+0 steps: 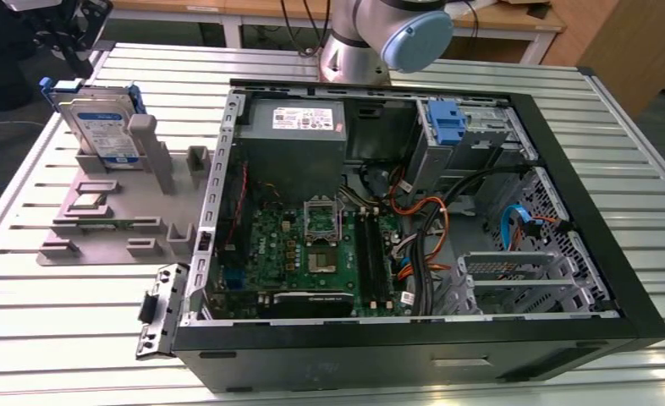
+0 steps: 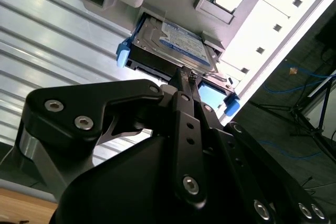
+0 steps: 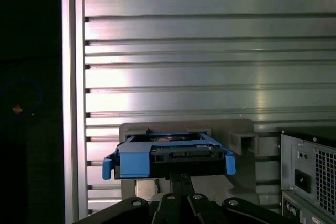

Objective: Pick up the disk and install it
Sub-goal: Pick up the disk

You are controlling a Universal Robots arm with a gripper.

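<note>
While the gripper [image 2: 185, 75] hangs pinched narrow near the disk [image 2: 181, 40], we fear one thing — descending unopened, it jabs the disk's edge.

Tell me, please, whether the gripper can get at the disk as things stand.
Probably yes: the disk stands in the grey holder, edge exposed, and nothing lies between it and the gripper.

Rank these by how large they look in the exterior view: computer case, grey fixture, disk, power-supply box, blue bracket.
1. computer case
2. grey fixture
3. power-supply box
4. disk
5. blue bracket
</note>
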